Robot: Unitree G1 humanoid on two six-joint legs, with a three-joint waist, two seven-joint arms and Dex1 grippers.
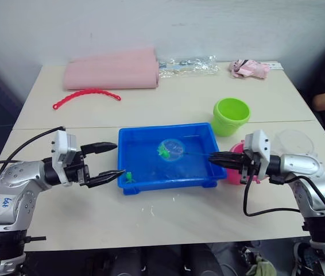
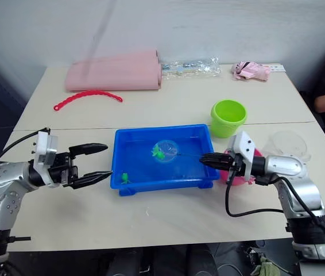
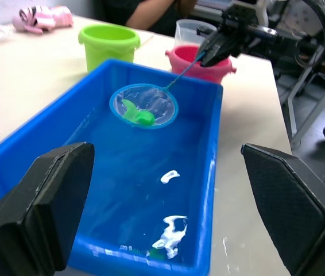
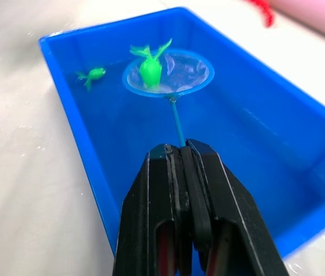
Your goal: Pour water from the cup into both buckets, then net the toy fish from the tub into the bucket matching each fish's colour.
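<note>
On the table (image 1: 168, 103), the right gripper (image 4: 180, 150) pinches the net (image 4: 168, 73) — green fish (image 4: 149, 68) inside; left gripper (image 1: 109, 161) wide.

- The tub (image 1: 151, 172) fills the centre of the frame; its rim walls off any low approach from all four sides.
- Over the tub the way down is open, save mid-frame where the net (image 1: 171, 148) and its thin handle reach across from the right.
- The right gripper (image 1: 214, 158) blocks the tub's right edge, fingers pressed together on the handle.
- Behind it the pink bucket (image 1: 235, 172) and cup (image 1: 293, 142) crowd the right side; the green bucket (image 1: 231, 116) stands near the tub's upper right corner.
- The left gripper (image 1: 112, 161), fingers spread, guards the tub's left edge.
- Bare table (image 1: 180, 215) runs along the lower frame.
</note>
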